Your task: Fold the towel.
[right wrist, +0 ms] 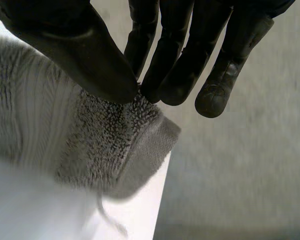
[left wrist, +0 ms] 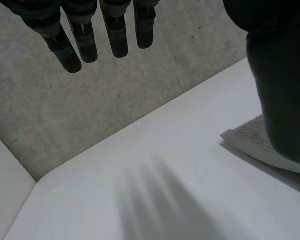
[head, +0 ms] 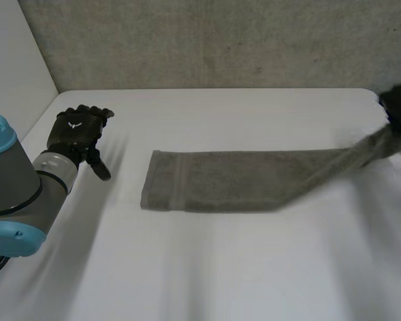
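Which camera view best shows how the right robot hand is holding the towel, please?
The right wrist view: the right robot hand pinches the towel between thumb and fingers. The head view shows its whole length, one end lifted; the left wrist view catches a corner.

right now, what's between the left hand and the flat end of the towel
Nothing lies there. In the head view, the stretch of table between the left hand and the towel is bare.
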Tool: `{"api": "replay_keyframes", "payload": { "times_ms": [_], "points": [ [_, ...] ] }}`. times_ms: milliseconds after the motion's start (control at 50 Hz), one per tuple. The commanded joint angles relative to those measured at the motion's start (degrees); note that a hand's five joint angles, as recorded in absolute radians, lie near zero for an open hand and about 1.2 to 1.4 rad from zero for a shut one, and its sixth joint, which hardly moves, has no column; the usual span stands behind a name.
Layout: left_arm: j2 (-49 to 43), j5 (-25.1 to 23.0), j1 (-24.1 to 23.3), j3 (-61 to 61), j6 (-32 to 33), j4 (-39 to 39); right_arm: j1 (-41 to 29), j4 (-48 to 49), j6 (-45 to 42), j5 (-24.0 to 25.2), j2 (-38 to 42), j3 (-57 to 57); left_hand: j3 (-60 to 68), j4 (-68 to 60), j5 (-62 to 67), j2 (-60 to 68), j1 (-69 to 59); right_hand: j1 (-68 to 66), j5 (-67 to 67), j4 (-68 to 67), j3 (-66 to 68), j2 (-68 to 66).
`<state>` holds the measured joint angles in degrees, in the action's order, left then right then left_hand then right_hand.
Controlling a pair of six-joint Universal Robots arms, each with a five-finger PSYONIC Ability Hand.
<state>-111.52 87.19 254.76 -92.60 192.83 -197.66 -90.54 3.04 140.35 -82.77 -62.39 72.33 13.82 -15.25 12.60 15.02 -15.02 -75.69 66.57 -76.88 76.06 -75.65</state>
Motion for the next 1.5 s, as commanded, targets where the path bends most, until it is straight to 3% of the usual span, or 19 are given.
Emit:
{"api": "replay_keyframes", "payload": {
  "times_ms": [20,100,280,320,360,400,500,560,760,880,920,940,960,1000,1140,1260,1360,1400,1500],
  "points": [
    [0.0,0.0,-0.1,0.1,0.0,0.0,-17.5,0.0,0.8,0.4,0.5,-6.7,-3.6,5.0,-12.4,-4.8,4.8,-4.3,3.4,-3.1,3.9,-4.3],
    [0.0,0.0,-0.1,0.0,0.0,0.0,-30.5,3.3,1.2,2.1,5.1,-9.7,-3.6,5.0,-12.4,-4.8,4.8,-4.3,3.4,-3.1,3.9,-4.3],
    [-0.1,0.0,0.3,-0.6,-0.1,-0.4,-43.6,5.7,1.2,4.8,14.1,-10.2,-3.6,5.0,-12.4,-4.8,4.8,-4.3,3.4,-3.1,3.9,-4.3],
    [-0.1,0.0,0.2,-0.7,-0.1,-0.6,-44.0,5.6,1.2,4.7,15.1,-10.3,-3.6,5.0,-12.4,-4.8,4.8,3.2,-4.1,4.4,-3.6,3.2],
    [-0.3,0.0,0.1,-0.8,0.0,-1.1,-43.9,5.6,1.6,3.7,16.1,-10.2,-3.6,5.0,-12.4,-4.8,4.8,63.1,-64.0,64.3,-63.5,63.1],
    [-0.6,0.1,0.1,-0.9,0.0,-1.3,-43.8,5.6,2.1,3.1,15.9,-9.5,-3.6,5.0,-12.4,-4.8,4.8,65.7,-66.6,66.9,-66.1,65.7],
    [-1.0,0.0,0.1,-1.4,0.0,-2.0,-40.8,4.9,7.6,-1.7,11.8,-6.8,-3.6,5.0,-12.4,-4.8,4.8,65.7,-66.6,66.9,-66.1,65.7],
    [-1.0,0.0,0.1,-1.6,0.0,-2.6,-34.7,4.3,12.2,-3.2,7.7,-1.9,-3.6,5.0,-12.4,-4.8,4.8,65.7,-66.6,66.9,-66.1,65.7],
    [-1.2,0.0,-0.8,-1.7,0.0,-2.8,-24.5,4.2,15.8,0.7,3.7,14.8,-3.6,5.0,-12.4,-4.8,4.8,65.7,-66.6,66.9,-66.1,65.7],
    [-1.8,0.1,-1.7,-1.8,0.1,-2.8,-20.9,5.2,15.7,2.0,4.6,17.8,-3.6,5.0,-12.4,-4.8,4.8,38.2,-39.1,39.4,-38.6,38.2],
    [-1.8,0.1,-2.1,-1.8,0.1,-2.8,-20.4,6.2,15.7,1.8,5.6,17.6,-3.6,5.0,-12.4,-4.8,4.8,13.4,-14.3,14.6,-13.8,13.4],
    [-1.8,0.1,-2.3,-1.8,0.1,-2.8,-20.4,6.2,15.7,1.8,5.6,17.6,-3.6,5.0,-12.4,-4.8,4.8,13.3,-14.2,14.5,-13.7,13.3],
    [-1.8,0.1,-2.3,-1.8,0.1,-2.8,-20.0,6.7,15.7,1.7,5.9,17.4,-3.6,5.0,-12.4,-4.8,4.8,-2.2,1.3,-1.0,1.8,-2.2],
    [-1.9,0.1,-2.4,-1.8,0.1,-2.8,-19.7,7.2,15.7,1.6,5.8,17.1,-3.6,5.0,-12.4,-4.8,4.8,-4.3,3.4,-3.1,3.9,-4.3],
    [-1.2,0.2,-2.5,-1.7,0.0,-2.8,-21.0,7.7,15.6,1.2,3.2,12.0,-3.6,5.0,-12.4,-4.8,4.8,-4.3,3.4,-3.1,3.9,-4.3],
    [-0.6,0.4,-2.9,-0.3,-0.2,-2.8,-31.5,7.2,15.7,2.5,2.7,2.2,-3.6,5.0,-12.4,-4.8,4.8,-4.3,3.4,-3.1,3.9,-4.3],
    [0.4,0.6,-3.3,1.4,-0.4,-2.8,-39.4,5.2,11.5,7.9,9.9,-6.4,-3.6,5.0,-12.4,-4.8,4.8,-4.3,3.4,-3.1,3.9,-4.3],
    [0.9,0.6,-3.3,1.7,-0.5,-2.8,-43.2,1.8,6.5,12.6,15.0,-10.9,-3.6,5.0,-12.4,-4.8,4.8,-4.3,3.4,-3.1,3.9,-4.3],
    [2.1,0.7,-3.1,3.0,-2.0,-2.8,-45.4,-4.1,4.7,13.6,20.1,-17.3,-3.6,5.0,-12.4,-4.8,4.8,-4.3,3.4,-3.1,3.9,-4.3]
  ]
}}
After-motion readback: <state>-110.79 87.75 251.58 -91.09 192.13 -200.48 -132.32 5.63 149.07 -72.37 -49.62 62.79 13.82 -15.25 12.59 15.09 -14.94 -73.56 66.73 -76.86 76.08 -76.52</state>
